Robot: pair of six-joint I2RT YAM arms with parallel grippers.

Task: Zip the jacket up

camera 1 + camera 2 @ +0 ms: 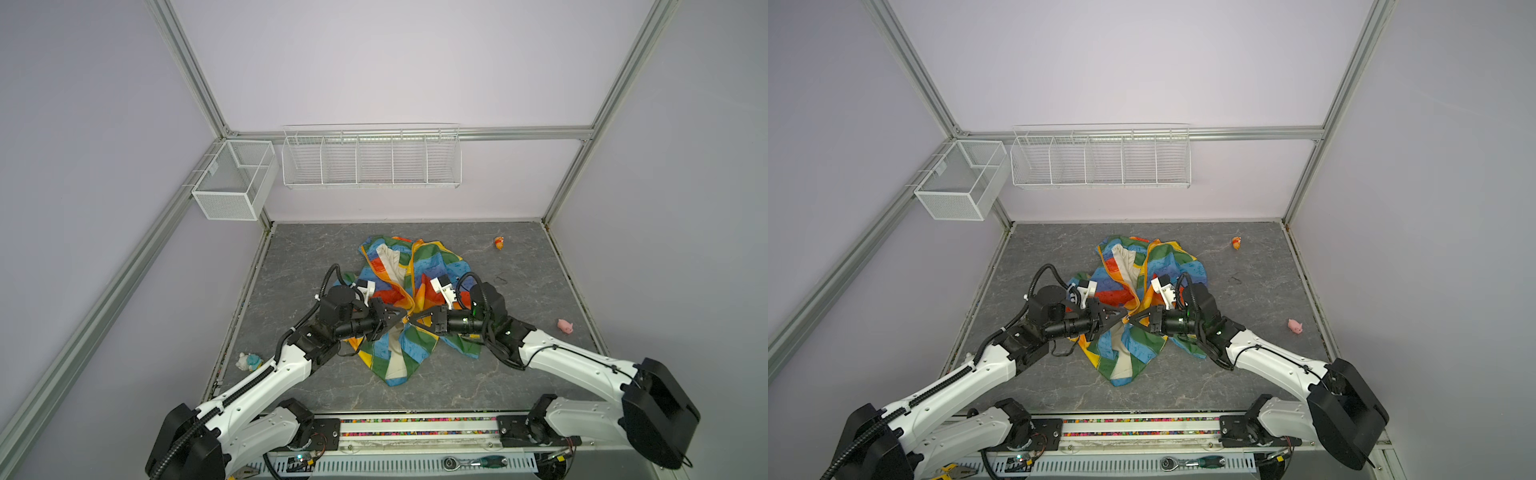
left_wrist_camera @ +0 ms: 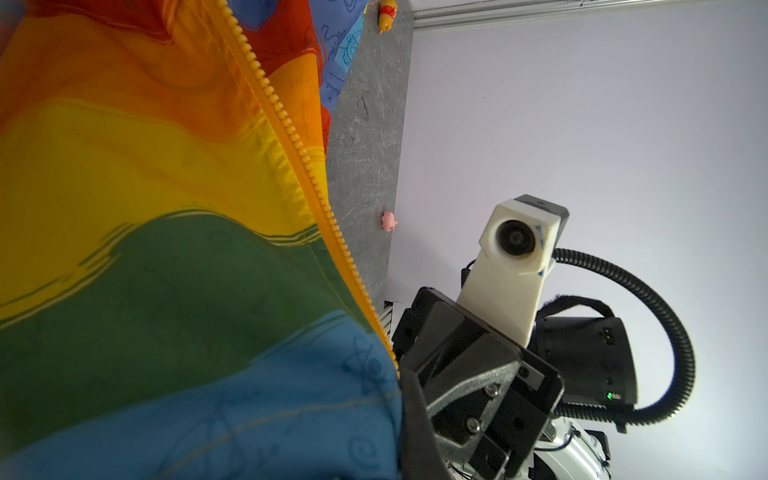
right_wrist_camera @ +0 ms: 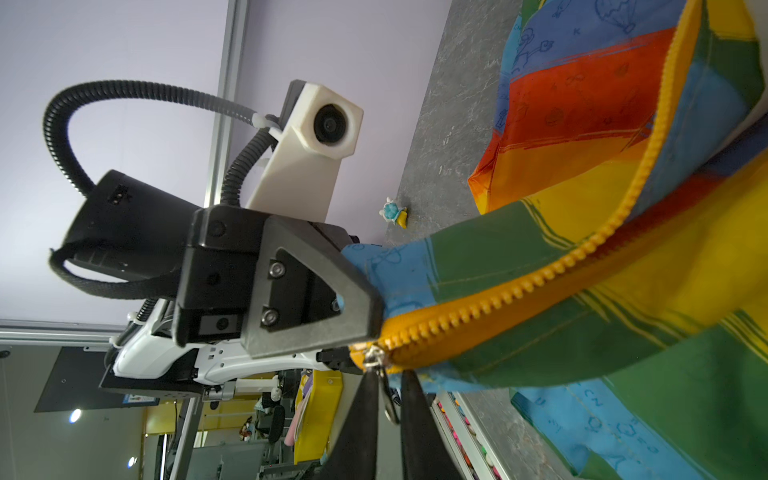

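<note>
The rainbow-striped jacket (image 1: pixel 415 266) (image 1: pixel 1167 257) lies crumpled in the middle of the grey table, its front open and the cream lining showing. Both grippers meet tip to tip above its lower front. My left gripper (image 1: pixel 400 318) (image 1: pixel 1122 314) is shut on the blue hem corner (image 3: pixel 399 274) beside the orange-yellow zipper teeth (image 2: pixel 299 145) (image 3: pixel 540 278). My right gripper (image 1: pixel 411 321) (image 1: pixel 1132 319) (image 3: pixel 388 399) stands slightly open. The metal zipper pull (image 3: pixel 390 409) hangs in the gap between its fingers, below the slider (image 3: pixel 374 359).
A pink pig toy (image 1: pixel 565 326) lies at the right, an orange toy (image 1: pixel 499 242) at the back right, and a white-blue toy (image 1: pixel 248 360) by the left edge. Wire baskets (image 1: pixel 235 178) (image 1: pixel 370 158) hang on the walls. Tools (image 1: pixel 473 462) lie on the front rail.
</note>
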